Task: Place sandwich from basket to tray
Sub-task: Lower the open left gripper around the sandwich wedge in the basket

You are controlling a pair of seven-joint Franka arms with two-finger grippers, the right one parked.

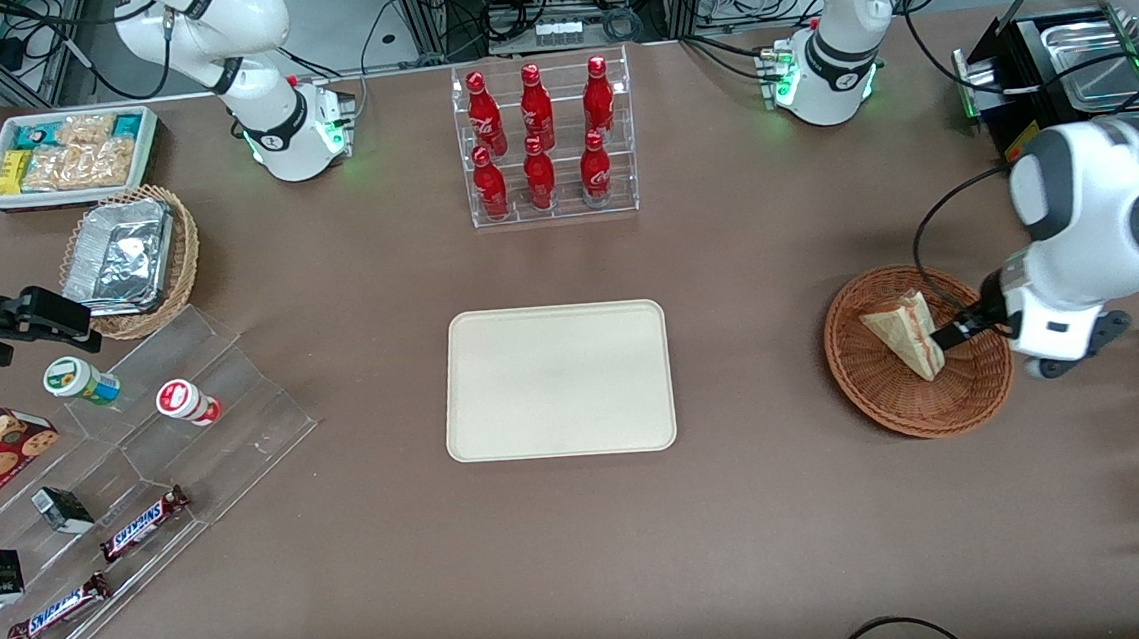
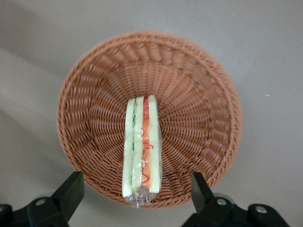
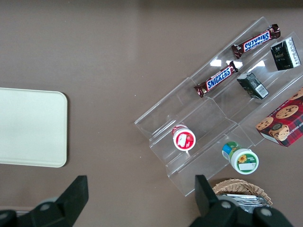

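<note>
Robot pincer poised over a sandwich lying in a wicker basket.

Front view: at right, the pincer (image 1: 953, 333) hovers over the basket (image 1: 922, 407), beside the sandwich (image 1: 906, 334); the tray (image 1: 559, 380) sits mid-frame with bare brown surface (image 1: 763, 506) around it. Left wrist view: the fingers (image 2: 71, 191) stand wide apart, flanking the upright, wrapped sandwich (image 2: 142, 146) in the basket (image 2: 203, 118). Right wrist view: the tray's edge (image 3: 31, 127) and a clear snack rack (image 3: 213, 113).

One sandwich (image 1: 906, 333) in one basket (image 1: 921, 405), directly beneath the open-fingered gripper (image 1: 952, 335); one tray (image 1: 559, 380) lies well apart from it. Farther off: six red bottles (image 1: 538, 141), two Snickers bars (image 1: 143, 523), two lidded cups (image 1: 83, 382).
</note>
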